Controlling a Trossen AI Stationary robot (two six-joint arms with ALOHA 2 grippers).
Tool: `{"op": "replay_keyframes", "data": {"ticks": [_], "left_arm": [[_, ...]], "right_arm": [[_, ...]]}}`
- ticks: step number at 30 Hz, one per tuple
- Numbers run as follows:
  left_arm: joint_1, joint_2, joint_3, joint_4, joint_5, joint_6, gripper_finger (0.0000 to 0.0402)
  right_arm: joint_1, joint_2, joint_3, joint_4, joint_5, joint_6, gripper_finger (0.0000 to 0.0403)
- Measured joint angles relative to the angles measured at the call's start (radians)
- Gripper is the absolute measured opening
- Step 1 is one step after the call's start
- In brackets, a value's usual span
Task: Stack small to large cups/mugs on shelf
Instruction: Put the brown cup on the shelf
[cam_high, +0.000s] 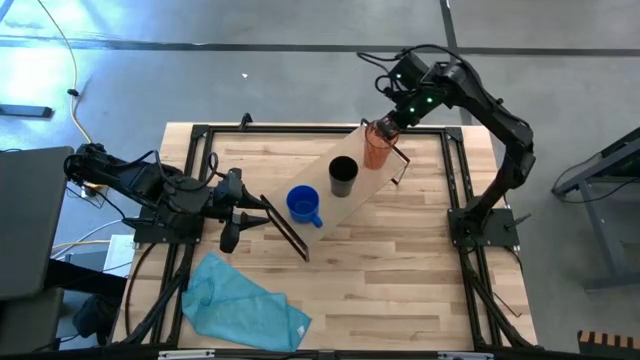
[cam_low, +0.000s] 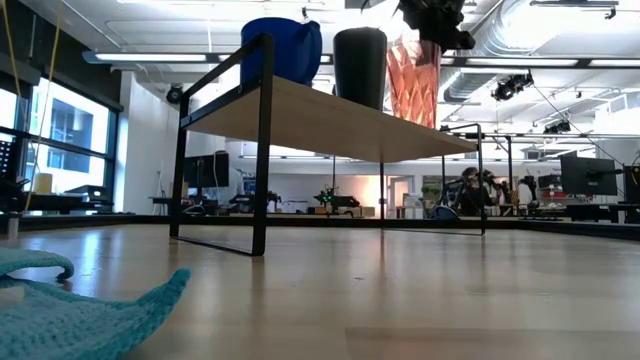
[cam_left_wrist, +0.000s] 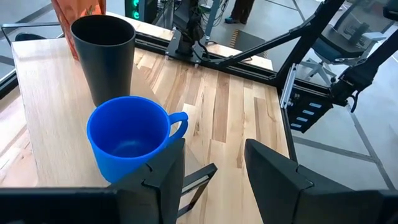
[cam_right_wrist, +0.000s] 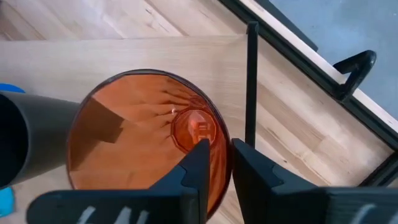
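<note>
A long light-wood shelf with thin black end frames is set diagonally on the slatted surface. Three vessels are lined up on it, all upright. A short blue mug with a handle is placed toward the left end. A black cylindrical cup is seen just beside it at the middle. A taller translucent orange ribbed tumbler is placed at the right end, its rim straddled by the right tool.

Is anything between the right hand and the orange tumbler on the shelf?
Nothing visible. The right hand is directly over the orange tumbler, its fingers straddling the rim. The black cup stands beside it on the shelf, not between.
</note>
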Motion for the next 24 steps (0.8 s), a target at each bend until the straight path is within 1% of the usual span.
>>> {"op": "replay_keyframes", "data": {"ticks": [24], "left_arm": [[0.0, 0.0, 0.0, 0.002, 0.009, -0.019, 0.0156]], "right_arm": [[0.028, -0.001, 0.001, 0.033, -0.002, 0.027, 0.0055]]}}
